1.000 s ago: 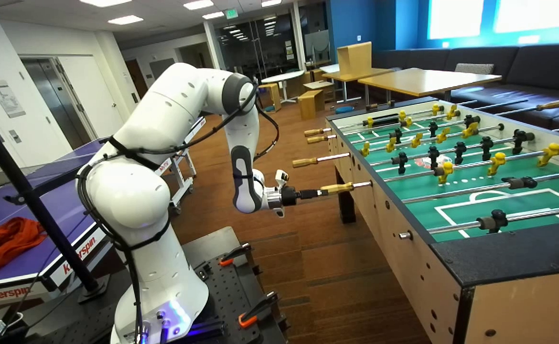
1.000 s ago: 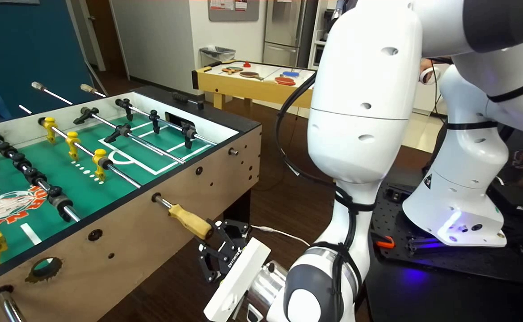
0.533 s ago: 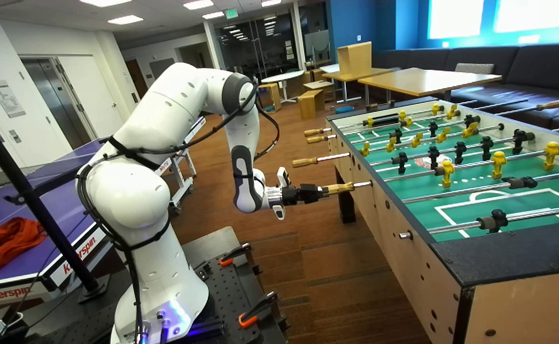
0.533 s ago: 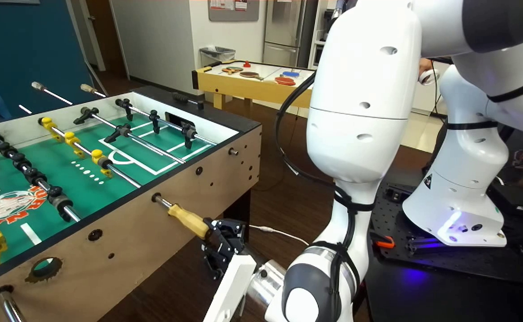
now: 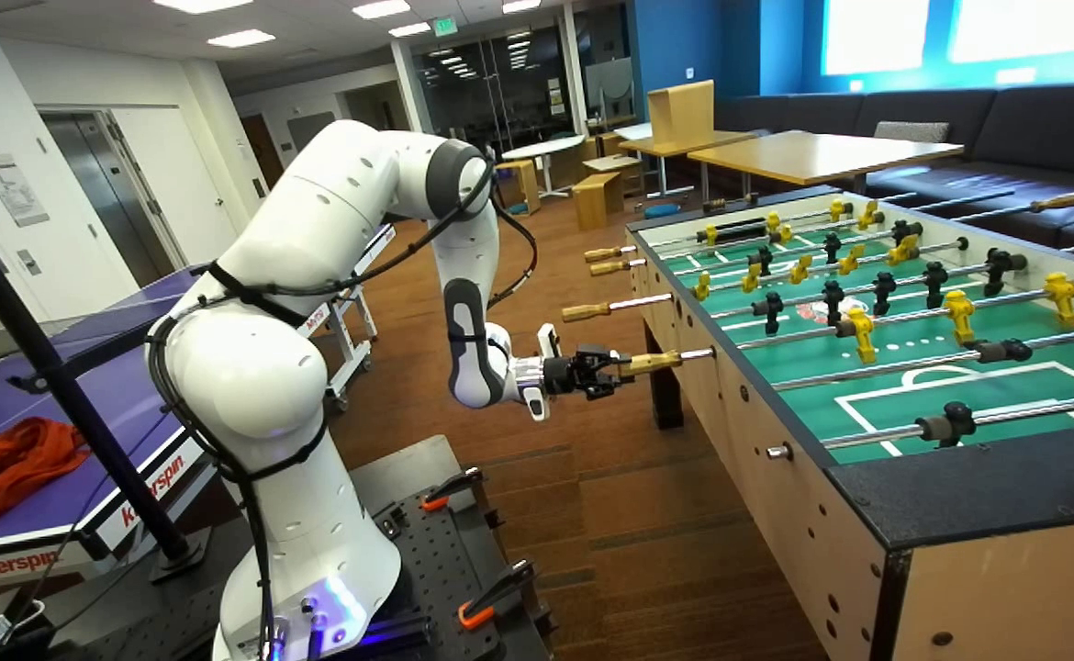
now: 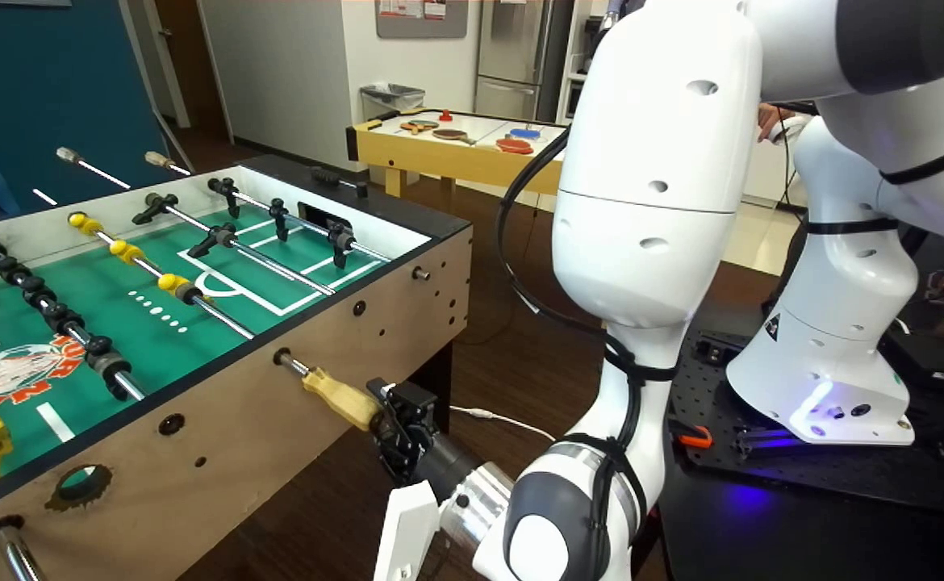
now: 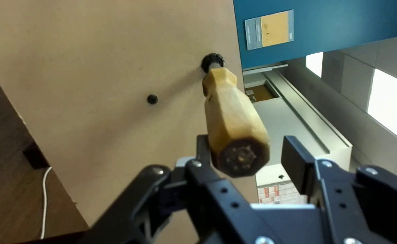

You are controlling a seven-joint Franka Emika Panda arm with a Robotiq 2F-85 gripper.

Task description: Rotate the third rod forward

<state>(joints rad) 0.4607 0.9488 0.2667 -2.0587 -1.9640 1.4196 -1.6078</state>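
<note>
The gripper (image 7: 249, 152), jaws parted, flanks the handle (image 7: 235, 117) of the third rod (image 6: 227, 318), outside the long edge of the foosball table (image 6: 230, 395); turning seems in hand, next likely letting go of the handle and backing away.

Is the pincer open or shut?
The pincer is open: in the wrist view, a clear gap separates the wooden handle from the picture-right finger; whether the other finger touches it, I cannot tell.

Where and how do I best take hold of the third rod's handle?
Probably around the free end of the wooden handle, coming head-on along its axis: it sticks out beyond the table's side wall, and its faceted sides offer the open tool flats to close on.
</note>
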